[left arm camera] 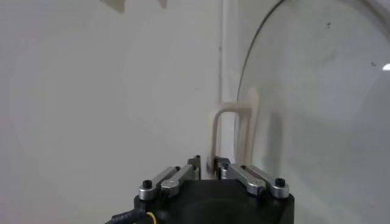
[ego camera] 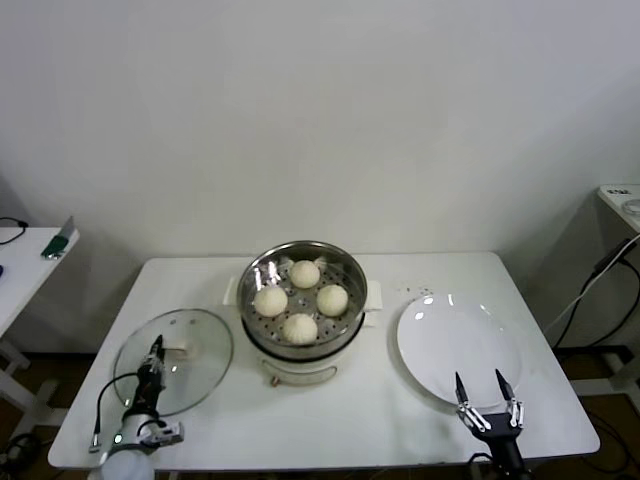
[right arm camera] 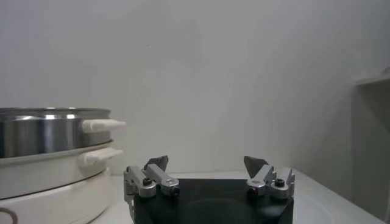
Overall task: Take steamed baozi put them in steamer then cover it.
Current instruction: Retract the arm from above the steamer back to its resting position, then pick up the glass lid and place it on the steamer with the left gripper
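A: Where do the jaws stand?
B: The left gripper (ego camera: 154, 350) is pinched nearly closed around the cream handle (left arm camera: 234, 131) of the lid (ego camera: 175, 372). In the left wrist view its fingers (left arm camera: 195, 162) meet right at the handle's foot.
A: And the right?
B: The right gripper (ego camera: 481, 384) is spread wide with nothing between its fingertips, just over the near rim of the plate (ego camera: 440, 340).
A: Where is the lid?
B: Flat on the table (ego camera: 400, 275), just left of the steamer (ego camera: 303, 300), clear of it.
A: What is in the steamer?
B: All four baozi (ego camera: 302, 298) sit on the perforated bottom in a diamond: one at the back, one left, one right, one in front. They lie close together; I cannot tell whether they touch. The basket sits on its cream cooker base at the table's middle.
A: The plate?
B: It holds no buns and lies right of the steamer.
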`<state>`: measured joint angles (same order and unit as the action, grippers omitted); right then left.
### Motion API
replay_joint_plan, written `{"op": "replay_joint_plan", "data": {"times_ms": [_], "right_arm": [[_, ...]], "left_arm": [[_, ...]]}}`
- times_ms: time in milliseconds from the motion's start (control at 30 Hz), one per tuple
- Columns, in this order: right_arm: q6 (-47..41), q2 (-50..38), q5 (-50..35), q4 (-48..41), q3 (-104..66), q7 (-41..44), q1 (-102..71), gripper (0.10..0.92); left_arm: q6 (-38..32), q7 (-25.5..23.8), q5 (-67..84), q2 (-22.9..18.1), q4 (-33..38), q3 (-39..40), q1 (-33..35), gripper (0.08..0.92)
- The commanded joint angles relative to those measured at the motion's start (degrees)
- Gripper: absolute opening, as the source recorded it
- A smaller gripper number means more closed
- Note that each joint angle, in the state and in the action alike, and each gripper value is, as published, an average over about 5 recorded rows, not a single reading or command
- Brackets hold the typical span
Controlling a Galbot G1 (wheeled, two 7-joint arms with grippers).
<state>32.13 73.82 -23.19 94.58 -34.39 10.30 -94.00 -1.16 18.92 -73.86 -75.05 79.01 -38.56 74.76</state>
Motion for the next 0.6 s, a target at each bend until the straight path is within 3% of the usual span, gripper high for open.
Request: {"op": "replay_joint_plan", "data": {"times_ms": [33, 133, 400, 600], "right_arm": [[0.1, 0.1, 0.0, 0.2, -0.1, 0.0, -0.1, 0.823], [0.1, 0.1, 0.1, 0.3, -0.2, -0.1, -0.1, 0.823], [-0.2, 0.2, 0.8, 0.5, -0.3, -1.1, -0.1, 0.823], [-0.7, 0.4, 3.0, 0.3, -0.5, -3.1, 0.1, 0.823]], "left_arm": [[1.2, -2.1, 2.4, 0.6, 6.1, 0.0, 1.3, 0.181], [2.4, -4.6, 4.6, 1.9, 11.8, -0.3, 3.1, 0.14], [10.3, -14.3, 13.4, 8.7, 30.3, -1.8, 9.1, 0.138], [16.0, -18.7, 17.4, 12.1, 39.4, -1.9, 8.7, 0.138]]}}
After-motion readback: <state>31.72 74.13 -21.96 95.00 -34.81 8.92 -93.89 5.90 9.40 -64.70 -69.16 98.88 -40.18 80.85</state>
